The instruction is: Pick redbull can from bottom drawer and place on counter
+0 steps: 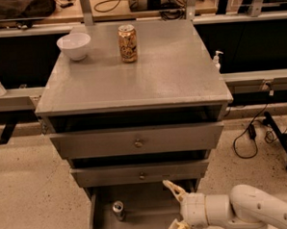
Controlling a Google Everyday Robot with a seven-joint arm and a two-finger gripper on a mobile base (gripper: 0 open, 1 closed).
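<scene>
The redbull can point(118, 209) is small and silvery. It stands upright in the left part of the open bottom drawer point(144, 217). My gripper point(172, 209) is open, with cream fingers spread wide. It hovers over the right part of that drawer, to the right of the can and apart from it. The white arm reaches in from the lower right. The counter point(170, 71) is the broad grey top of the cabinet, above the two knobbed drawers.
A gold-orange can point(127, 43) and a white bowl point(74, 46) stand at the back of the counter. Black cables point(253, 135) and a stand leg point(282, 145) lie on the floor to the right. A speckled floor point(27, 195) lies to the left.
</scene>
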